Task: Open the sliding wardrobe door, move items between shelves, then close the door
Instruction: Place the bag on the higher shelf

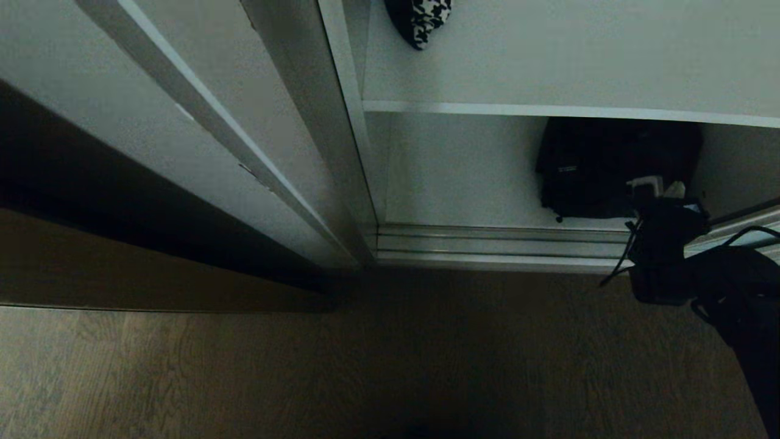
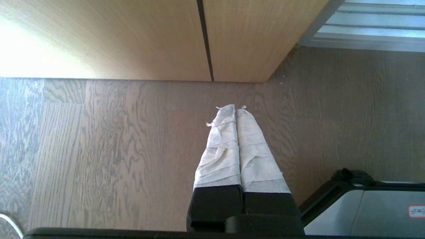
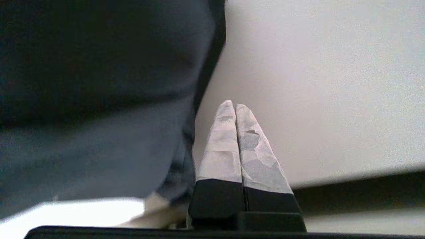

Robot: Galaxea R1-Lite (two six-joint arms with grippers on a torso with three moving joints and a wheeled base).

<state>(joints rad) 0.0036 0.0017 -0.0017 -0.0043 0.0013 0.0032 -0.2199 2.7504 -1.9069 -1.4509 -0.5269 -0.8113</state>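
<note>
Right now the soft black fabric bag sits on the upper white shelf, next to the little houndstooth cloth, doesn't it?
Not quite. The soft black fabric bag sits in the compartment below the upper white shelf; only the houndstooth cloth lies on that shelf. The head view shows it.

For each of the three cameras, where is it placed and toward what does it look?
Head view: from the robot's head, down at the open wardrobe, black bag under a white shelf; right arm at right.
Left wrist view: behind the shut left gripper, facing the wood floor.
Right wrist view: behind the shut right gripper, facing the white wardrobe interior, bag beside it.
Shared: head and right wrist views both show the bag.
</note>
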